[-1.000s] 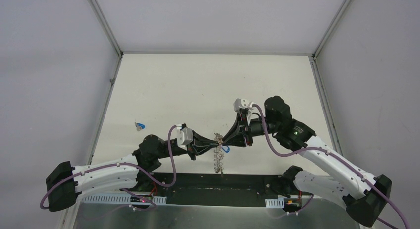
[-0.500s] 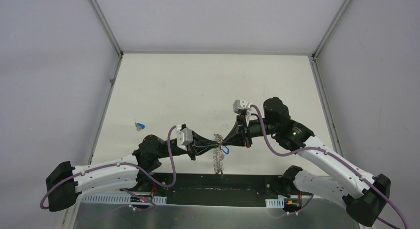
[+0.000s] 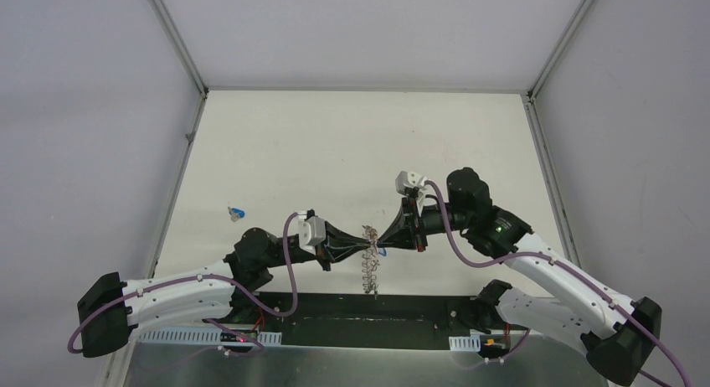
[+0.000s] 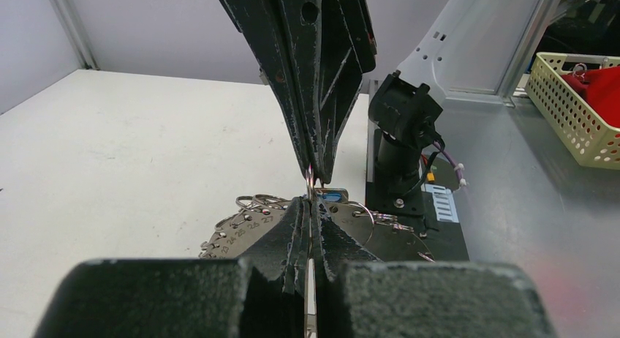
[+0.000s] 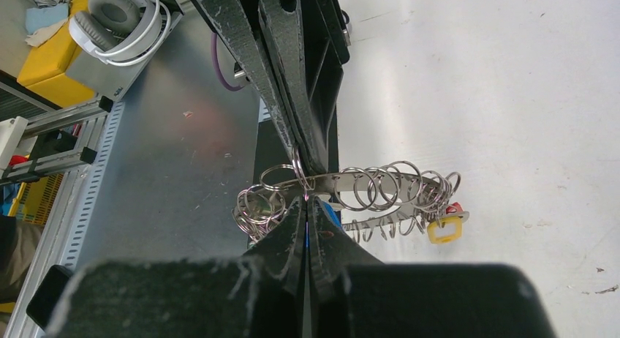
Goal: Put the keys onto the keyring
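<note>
Keyring (image 5: 358, 195) held up off the bench (image 3: 335, 144), between the two arms, near the bench's front edge and roughly midway across. Hangs on edge in the overhead view. Flat metal band with stamped numerals, fringed all round with small wire loops, too many and too overlapped to count.

Left pincer (image 4: 310, 205): fully closed, fingertips clamped on a small wire loop at the band's upper edge. Its own camera shows the band's flat, numbered face behind the fingers. Right pincer (image 5: 306, 205): also fully closed, tips nose to nose with the left one's, nipping one small wire loop at the same spot on the ring. The two pairs of tips touch or nearly so; cannot tell which.

Count.
- Pincers: two, both on the ring.
- Keyrings: one.
- Keys on the ring, by colour: one blue tag (image 4: 333, 195) just beside the meeting tips; one yellow tag (image 5: 444, 229) and one red tag (image 5: 454, 208) together at the far end of the band from the tips. Three can be made out; the tangle of loops blocks a surer count.
- Loose key (image 3: 237, 212): one, blue-headed, lying on the bench well apart to the left, near the left edge.

Beyond the bench: one cream mesh basket (image 4: 566, 96) with something red in it, seen from the left wrist. One pair of white headphones (image 5: 121, 16) on a yellow box, seen from the right wrist.
</note>
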Motion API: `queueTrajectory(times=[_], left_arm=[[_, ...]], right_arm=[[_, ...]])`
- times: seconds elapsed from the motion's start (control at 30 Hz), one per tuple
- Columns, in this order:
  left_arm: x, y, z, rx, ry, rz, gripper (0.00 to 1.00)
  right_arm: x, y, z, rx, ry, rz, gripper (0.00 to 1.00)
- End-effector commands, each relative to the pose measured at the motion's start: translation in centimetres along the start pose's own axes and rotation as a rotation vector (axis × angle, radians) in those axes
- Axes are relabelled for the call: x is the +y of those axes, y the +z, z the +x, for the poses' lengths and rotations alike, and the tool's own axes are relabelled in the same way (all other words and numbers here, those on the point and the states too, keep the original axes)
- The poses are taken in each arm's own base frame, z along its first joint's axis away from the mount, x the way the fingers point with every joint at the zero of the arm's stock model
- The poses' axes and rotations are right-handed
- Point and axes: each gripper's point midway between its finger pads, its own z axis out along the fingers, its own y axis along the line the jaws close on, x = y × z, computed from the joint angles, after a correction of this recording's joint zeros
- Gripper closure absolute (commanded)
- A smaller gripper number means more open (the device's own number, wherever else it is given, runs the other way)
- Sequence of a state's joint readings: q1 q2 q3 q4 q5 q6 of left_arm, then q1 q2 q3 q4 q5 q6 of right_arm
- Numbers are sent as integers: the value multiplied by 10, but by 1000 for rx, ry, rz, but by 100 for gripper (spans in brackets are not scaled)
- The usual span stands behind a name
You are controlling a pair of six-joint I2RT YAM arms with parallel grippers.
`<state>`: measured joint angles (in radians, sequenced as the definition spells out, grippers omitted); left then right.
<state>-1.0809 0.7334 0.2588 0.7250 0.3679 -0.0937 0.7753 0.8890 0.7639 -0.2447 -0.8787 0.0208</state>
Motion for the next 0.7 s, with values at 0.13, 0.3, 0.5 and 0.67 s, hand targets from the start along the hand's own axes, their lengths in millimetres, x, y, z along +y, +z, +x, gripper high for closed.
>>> queueTrajectory(times=[0.13, 0.3, 0.5, 0.67], left_arm=[[-8, 5, -39, -135, 35, 34, 100], [-8, 5, -40, -137, 36, 34, 100], [-8, 6, -39, -134, 31, 34, 100], [-7, 6, -38, -131, 31, 33, 100]], right_arm=[[-6, 0, -2, -11, -18, 23, 100], [-11, 3, 2, 6, -1, 30, 100], [-15, 5, 4, 18, 21, 40, 99], [-17, 2, -1, 6, 2, 72, 71]])
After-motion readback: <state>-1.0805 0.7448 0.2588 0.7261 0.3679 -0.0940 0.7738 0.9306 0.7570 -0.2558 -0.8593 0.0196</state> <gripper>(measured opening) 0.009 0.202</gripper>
